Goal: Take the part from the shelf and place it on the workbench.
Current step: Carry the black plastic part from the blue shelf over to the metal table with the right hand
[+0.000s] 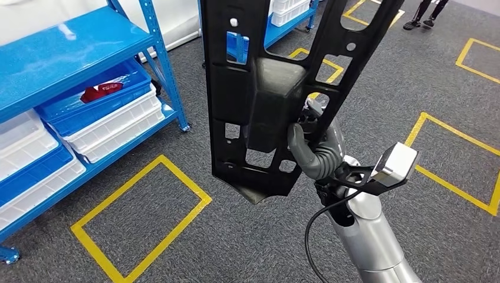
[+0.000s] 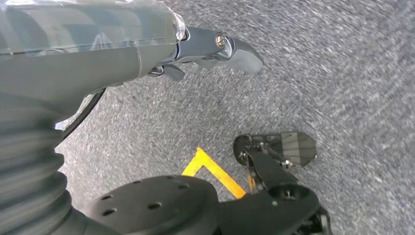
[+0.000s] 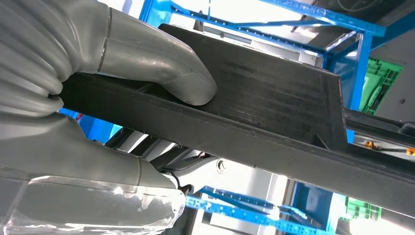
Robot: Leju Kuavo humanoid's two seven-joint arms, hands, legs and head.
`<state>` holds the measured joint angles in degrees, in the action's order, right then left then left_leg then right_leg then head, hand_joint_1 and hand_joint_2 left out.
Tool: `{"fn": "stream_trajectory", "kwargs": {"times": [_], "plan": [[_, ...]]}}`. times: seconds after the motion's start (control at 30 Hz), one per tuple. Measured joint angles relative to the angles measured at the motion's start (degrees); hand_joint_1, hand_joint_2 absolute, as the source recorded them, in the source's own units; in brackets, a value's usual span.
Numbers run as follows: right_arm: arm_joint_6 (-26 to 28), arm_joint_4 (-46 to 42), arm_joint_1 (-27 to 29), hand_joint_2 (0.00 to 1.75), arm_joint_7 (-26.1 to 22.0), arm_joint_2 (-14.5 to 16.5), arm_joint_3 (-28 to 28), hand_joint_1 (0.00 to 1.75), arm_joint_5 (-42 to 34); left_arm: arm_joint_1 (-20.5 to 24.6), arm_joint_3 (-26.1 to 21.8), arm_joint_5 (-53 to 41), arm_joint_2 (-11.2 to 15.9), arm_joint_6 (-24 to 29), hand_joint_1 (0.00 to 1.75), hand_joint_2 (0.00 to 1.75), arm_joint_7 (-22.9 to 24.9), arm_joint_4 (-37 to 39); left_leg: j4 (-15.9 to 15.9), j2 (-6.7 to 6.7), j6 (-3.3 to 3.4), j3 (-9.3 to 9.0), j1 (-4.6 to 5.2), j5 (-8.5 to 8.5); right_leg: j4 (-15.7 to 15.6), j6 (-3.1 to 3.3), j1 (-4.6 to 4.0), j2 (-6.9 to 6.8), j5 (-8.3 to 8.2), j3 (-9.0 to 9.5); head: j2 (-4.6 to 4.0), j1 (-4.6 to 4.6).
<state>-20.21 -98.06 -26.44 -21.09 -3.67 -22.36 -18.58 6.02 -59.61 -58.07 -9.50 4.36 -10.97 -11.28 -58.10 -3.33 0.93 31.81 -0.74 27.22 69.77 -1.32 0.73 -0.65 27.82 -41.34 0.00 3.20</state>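
I hold a large black plastic part (image 1: 265, 88), a long panel with cut-outs and a raised box in its middle, upright in front of me. My right hand (image 1: 318, 150) grips its lower right side from behind. In the right wrist view the thumb (image 3: 161, 63) presses on the part's flat black face (image 3: 274, 103), with the fingers wrapped under its edge. My left hand (image 2: 210, 46) hangs over the grey floor with nothing in it and its fingers stretched out.
A blue shelf (image 1: 59, 47) stands at the left with white bins (image 1: 112, 124) and a blue bin holding a red item (image 1: 100, 91). Yellow squares (image 1: 141, 218) mark the grey carpet. A person's feet (image 1: 424, 17) stand at the far top right.
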Motion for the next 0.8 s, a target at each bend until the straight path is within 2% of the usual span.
{"fn": "stream_trajectory", "kwargs": {"times": [0.07,0.1,0.13,0.2,0.27,0.33,0.37,0.4,0.43,0.47,0.5,0.53,0.57,0.63,0.7,0.73,0.8], "plan": [[-0.02,0.04,-0.29,1.75,-0.02,0.43,-0.20,1.75,-0.02,-0.01,-0.03,-0.01,-0.05,-0.07,0.00,1.75,-0.01,0.00,0.04,-0.96,-0.39,-0.32,0.18,0.31,-7.92,0.70,-0.59,-2.56,-2.41,4.32,0.00,0.01],[0.01,0.02,-0.43,1.75,-0.03,0.70,-0.28,1.75,-0.07,-0.02,-0.03,-0.02,-0.07,-0.08,0.00,1.75,-0.02,0.00,0.06,-1.39,-0.66,-0.44,0.31,0.45,-10.05,1.09,-0.94,-3.40,-2.75,5.39,0.00,0.01],[0.05,-0.02,-0.52,1.75,-0.01,0.94,-0.36,1.75,-0.14,-0.03,-0.03,-0.04,-0.08,-0.08,0.00,1.75,-0.04,0.00,0.12,-1.87,-0.94,-0.54,0.43,0.56,-10.72,1.44,-1.25,-3.68,-2.53,5.60,0.00,0.01],[0.14,-0.23,-0.52,1.75,0.34,1.25,-0.45,1.75,-0.31,0.05,-0.03,-0.08,-0.13,-0.02,0.00,1.75,-0.13,0.00,0.21,-2.68,-1.56,-0.75,0.49,0.85,-11.05,2.05,-1.23,-2.33,-2.73,5.55,0.00,0.01],[0.16,-0.76,-0.49,1.75,0.90,1.57,-0.47,1.75,-0.47,0.15,-0.03,-0.11,-0.18,0.08,0.00,1.75,-0.33,0.00,-1.67,-1.13,-2.01,-0.18,0.30,2.42,-11.65,2.81,-0.94,-1.07,-3.00,5.87,-0.01,0.01],[0.16,-1.22,-0.47,1.75,1.32,2.15,-0.49,1.75,-0.64,0.05,-0.03,-0.18,-0.19,0.21,0.00,1.75,-0.55,0.00,-7.98,1.60,-2.18,2.61,0.13,5.77,-11.95,3.37,-0.87,0.28,-3.10,6.13,-0.01,0.01],[0.15,-1.31,-0.41,1.75,1.47,2.40,-0.51,1.75,-0.70,-0.05,-0.03,-0.21,-0.19,0.27,0.00,1.75,-0.63,0.00,-11.82,2.29,-2.24,4.51,0.10,7.30,-11.92,3.51,-0.93,1.04,-3.08,6.16,0.00,0.02],[0.13,-1.34,-0.27,1.75,1.61,2.52,-0.51,1.75,-0.72,-0.13,-0.04,-0.23,-0.20,0.33,0.00,1.75,-0.72,0.00,-14.77,2.64,-2.30,6.11,0.10,8.05,-11.87,3.55,-0.97,1.90,-3.06,6.20,-0.01,0.02],[0.11,-1.39,-0.09,1.75,1.70,2.56,-0.52,1.75,-0.72,-0.18,-0.04,-0.24,-0.20,0.37,0.00,1.75,-0.82,0.00,-15.84,2.79,-2.34,6.92,0.09,7.66,-11.78,3.56,-0.99,2.78,-3.03,6.22,-0.01,0.02],[0.09,-1.44,0.11,1.75,1.72,2.56,-0.52,1.75,-0.71,-0.20,-0.05,-0.25,-0.21,0.40,0.00,1.75,-0.91,0.00,-14.78,2.88,-2.34,6.74,0.07,6.20,-11.64,3.52,-0.98,3.68,-2.98,6.26,-0.01,0.02],[0.07,-1.51,0.30,1.75,1.71,2.56,-0.51,1.75,-0.70,-0.20,-0.05,-0.26,-0.21,0.43,0.00,1.75,-0.99,0.00,-11.82,3.22,-2.28,5.68,0.01,3.98,-11.44,3.42,-0.94,4.58,-2.89,6.29,-0.01,0.02],[0.06,-1.58,0.49,1.75,1.68,2.56,-0.50,1.75,-0.70,-0.28,-0.05,-0.29,-0.21,0.46,0.00,1.75,-1.02,0.00,-8.09,4.38,-2.18,4.20,-0.13,1.88,-11.21,3.27,-0.86,5.39,-2.75,6.27,-0.01,0.01],[0.05,-1.62,0.63,1.75,1.62,2.55,-0.49,1.75,-0.73,-0.40,-0.05,-0.34,-0.21,0.49,0.00,1.75,-1.03,0.00,-4.70,5.68,-2.09,2.81,-0.31,0.48,-10.90,3.06,-0.87,6.16,-2.63,6.14,-0.01,0.01],[0.05,-1.68,1.01,1.75,1.47,2.51,-0.43,1.75,-0.79,-0.62,-0.04,-0.51,-0.20,0.53,0.00,1.75,-0.98,0.00,-1.32,7.54,-1.83,1.37,-0.47,-0.19,-10.57,2.44,-0.73,7.46,-2.64,5.63,-0.01,0.01],[0.06,-1.83,1.61,1.75,1.24,2.35,-0.20,1.75,-0.81,-0.62,-0.04,-0.69,-0.22,0.55,0.00,1.75,-0.82,-0.01,-0.74,6.71,-1.29,1.06,-0.35,-0.19,-10.67,1.66,-0.51,8.49,-2.87,5.24,0.00,0.02],[0.07,-1.93,1.91,1.75,1.06,2.21,0.00,1.75,-0.81,-0.59,-0.05,-0.78,-0.24,0.56,0.00,1.75,-0.71,-0.01,-0.42,6.09,-0.93,0.88,-0.34,-0.37,-10.46,1.33,-0.51,7.92,-2.71,5.10,0.00,0.01],[0.11,-2.08,2.21,1.75,0.71,1.96,0.32,1.75,-0.79,-0.61,-0.04,-1.08,-0.28,0.55,0.00,1.75,-0.44,-0.01,0.23,4.65,-0.18,0.48,-0.37,-0.65,-7.24,0.78,-0.61,4.87,-0.79,3.61,0.00,0.00]]}}
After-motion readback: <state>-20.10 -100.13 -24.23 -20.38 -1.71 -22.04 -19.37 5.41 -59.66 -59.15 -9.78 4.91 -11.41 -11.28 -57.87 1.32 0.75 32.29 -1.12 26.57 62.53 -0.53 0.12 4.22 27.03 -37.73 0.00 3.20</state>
